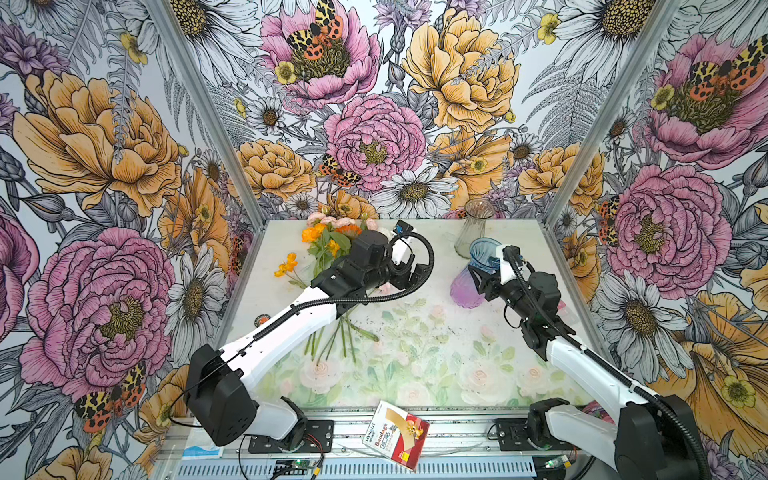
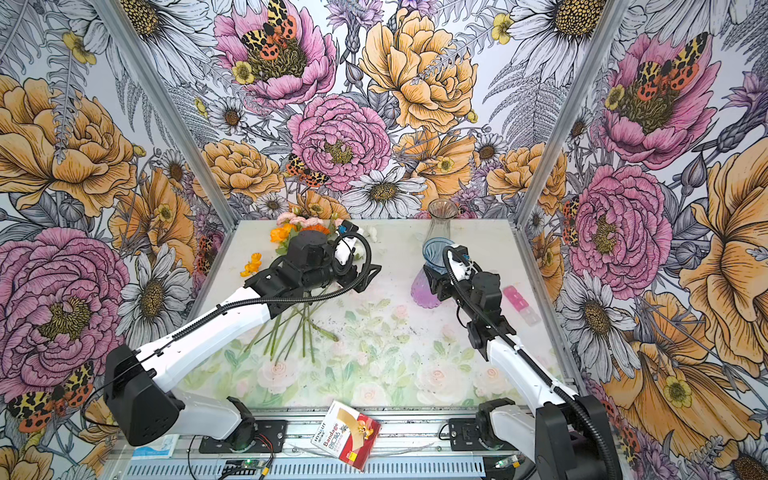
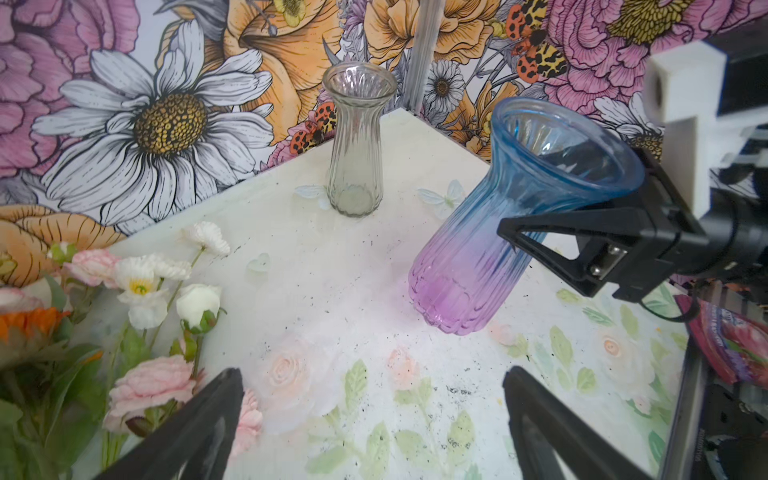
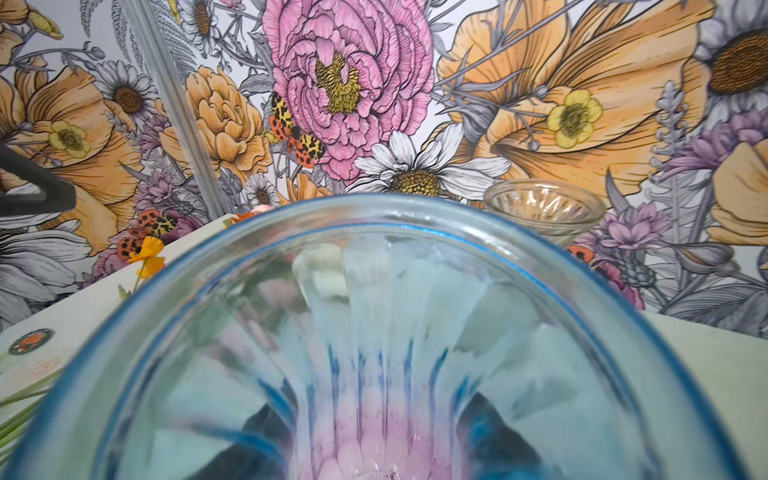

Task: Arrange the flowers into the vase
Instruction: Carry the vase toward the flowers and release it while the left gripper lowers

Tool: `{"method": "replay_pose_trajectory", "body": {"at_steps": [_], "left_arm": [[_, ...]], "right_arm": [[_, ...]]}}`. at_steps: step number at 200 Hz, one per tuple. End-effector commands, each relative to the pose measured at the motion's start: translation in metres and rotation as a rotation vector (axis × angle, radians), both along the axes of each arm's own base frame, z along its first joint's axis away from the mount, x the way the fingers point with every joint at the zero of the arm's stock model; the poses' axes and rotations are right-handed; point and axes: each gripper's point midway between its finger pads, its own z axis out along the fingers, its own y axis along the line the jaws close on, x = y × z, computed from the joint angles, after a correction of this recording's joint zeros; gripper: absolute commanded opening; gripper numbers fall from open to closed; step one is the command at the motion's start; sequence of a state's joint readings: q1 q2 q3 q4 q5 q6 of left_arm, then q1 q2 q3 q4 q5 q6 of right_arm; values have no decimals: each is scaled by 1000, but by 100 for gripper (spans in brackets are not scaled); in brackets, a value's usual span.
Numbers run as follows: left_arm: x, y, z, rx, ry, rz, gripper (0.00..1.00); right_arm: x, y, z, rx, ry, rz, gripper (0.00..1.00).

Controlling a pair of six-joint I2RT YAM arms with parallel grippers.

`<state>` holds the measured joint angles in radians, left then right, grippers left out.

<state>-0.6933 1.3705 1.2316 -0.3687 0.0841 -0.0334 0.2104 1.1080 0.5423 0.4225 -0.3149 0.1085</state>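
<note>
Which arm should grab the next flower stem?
Left. The left tool is open, empty and hovering right by the loose flowers. The right tool is shut on the blue-to-purple vase, holding it tilted, well away from the pile.

The left arm (image 1: 291, 332) and right arm (image 1: 590, 374) share white shells, black joints, ribbed black conduits (image 1: 430, 259) and black gripper fingers (image 3: 195, 428).
</note>
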Motion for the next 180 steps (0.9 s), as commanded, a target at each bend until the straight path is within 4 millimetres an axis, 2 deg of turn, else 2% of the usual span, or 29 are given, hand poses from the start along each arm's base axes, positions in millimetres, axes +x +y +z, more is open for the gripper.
{"method": "replay_pose_trajectory", "body": {"at_steps": [1,33,86,149,180], "left_arm": [[-26,38,-42,7,217,133,99],[-54,55,-64,-58,331,169,99],[-79,78,-68,-84,354,196,99],[-71,105,-83,-83,438,299,99],[-67,118,-88,-74,473,350,97]], "right_arm": [[1,24,53,49,-169,59,34],[4,60,41,55,-175,130,34],[1,118,27,59,-164,236,33],[-6,142,13,8,-229,246,33],[-7,147,5,-14,-228,244,34]]}}
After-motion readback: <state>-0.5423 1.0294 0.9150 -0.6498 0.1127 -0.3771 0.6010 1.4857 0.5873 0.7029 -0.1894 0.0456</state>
